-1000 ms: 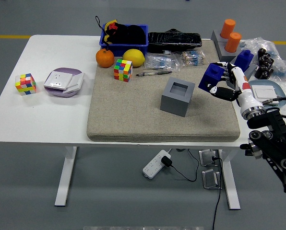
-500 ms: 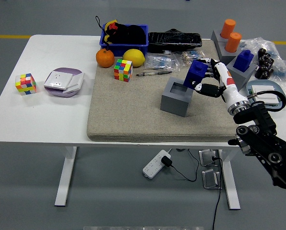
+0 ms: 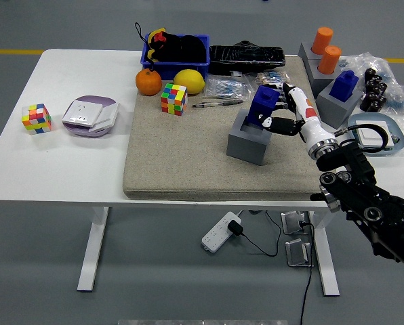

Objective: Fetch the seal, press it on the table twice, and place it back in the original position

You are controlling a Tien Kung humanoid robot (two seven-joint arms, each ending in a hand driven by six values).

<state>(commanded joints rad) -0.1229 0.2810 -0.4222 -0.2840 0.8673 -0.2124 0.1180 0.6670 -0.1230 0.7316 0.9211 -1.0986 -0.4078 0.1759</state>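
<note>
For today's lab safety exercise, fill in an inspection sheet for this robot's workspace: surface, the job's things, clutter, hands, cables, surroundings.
Surface: white table with a beige mat on its right part.
Job's things: blue seal held over the grey holder block; whether it is seated cannot be told.
Clutter: two puzzle cubes, orange, lemon, blue bin, pens, white and purple box, orange cylinders, bagged parts.
Hands: right hand shut on the seal; left not in view.
Cables: power strip and black leads on the floor under the table.
Surroundings: grey floor, yellow line; no person seen.
</note>
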